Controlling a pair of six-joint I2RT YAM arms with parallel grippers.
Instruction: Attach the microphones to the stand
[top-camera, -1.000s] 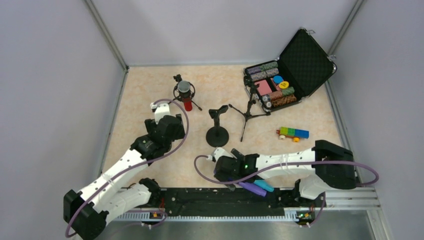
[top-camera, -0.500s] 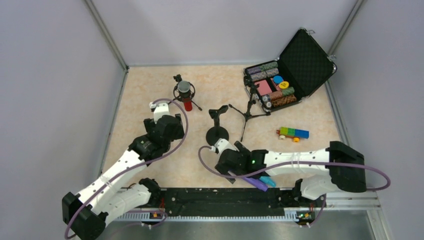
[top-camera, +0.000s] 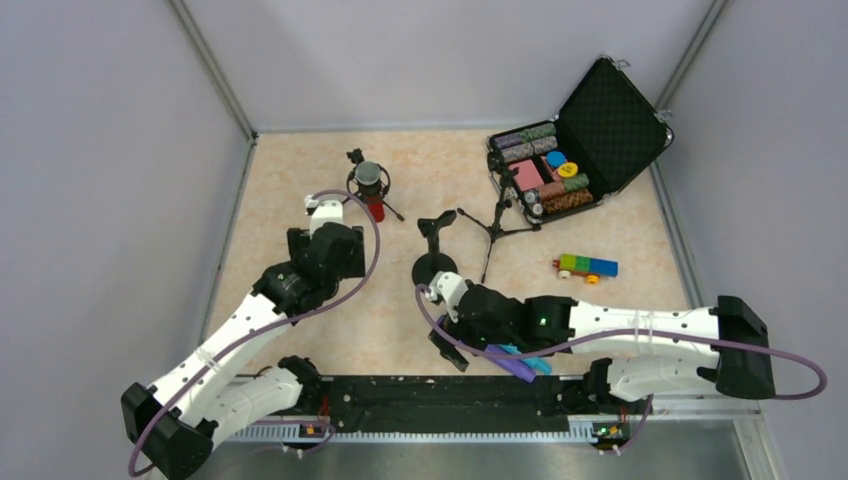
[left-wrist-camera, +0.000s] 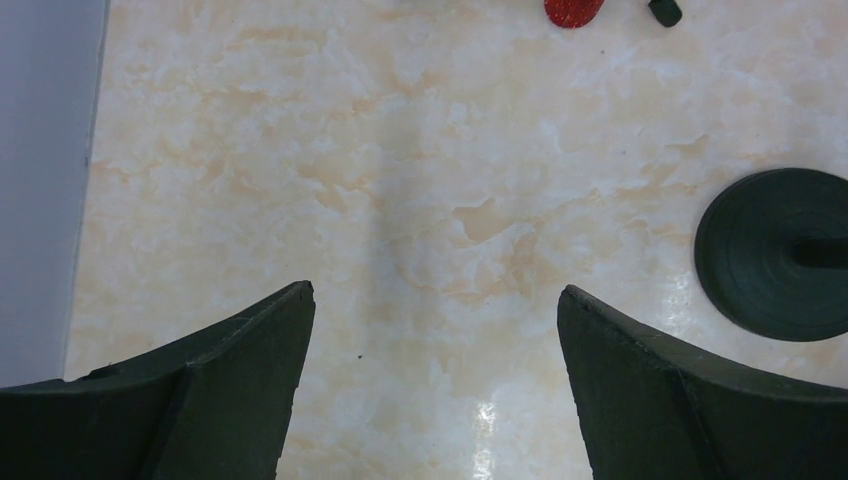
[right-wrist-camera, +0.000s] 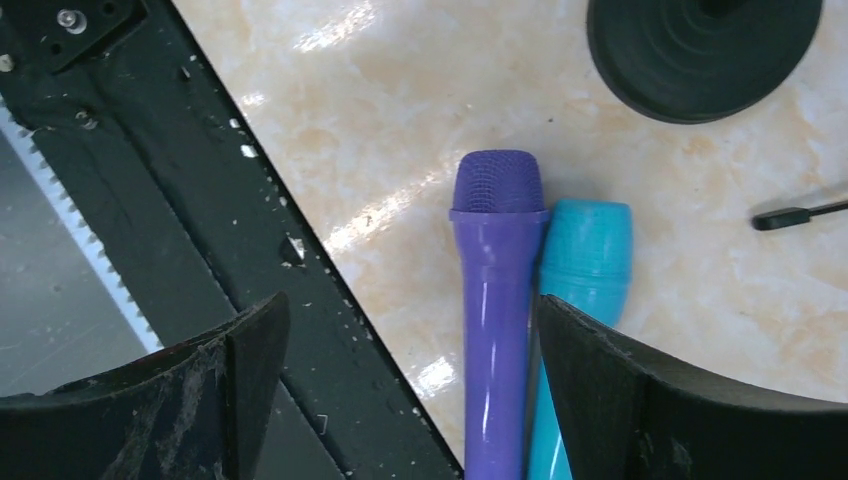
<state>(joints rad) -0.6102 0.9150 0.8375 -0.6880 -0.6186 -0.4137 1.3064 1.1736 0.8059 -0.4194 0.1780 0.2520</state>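
Has swung the right end effector (right-wrist-camera: 412, 300) farther out since a second ago, up close to the round stand base (right-wrist-camera: 705, 50). Keeps it released, fingers spread wide, with the purple microphone (right-wrist-camera: 495, 260) between them, flat on the counter (left-wrist-camera: 400, 150) against the light blue microphone (right-wrist-camera: 590, 250) (both unmoved, near the black rail (right-wrist-camera: 250, 200)). Holds the left end effector (left-wrist-camera: 435, 290) released above the counter, barely shifted. Leaves the red microphone (top-camera: 376, 210) upright, well apart.
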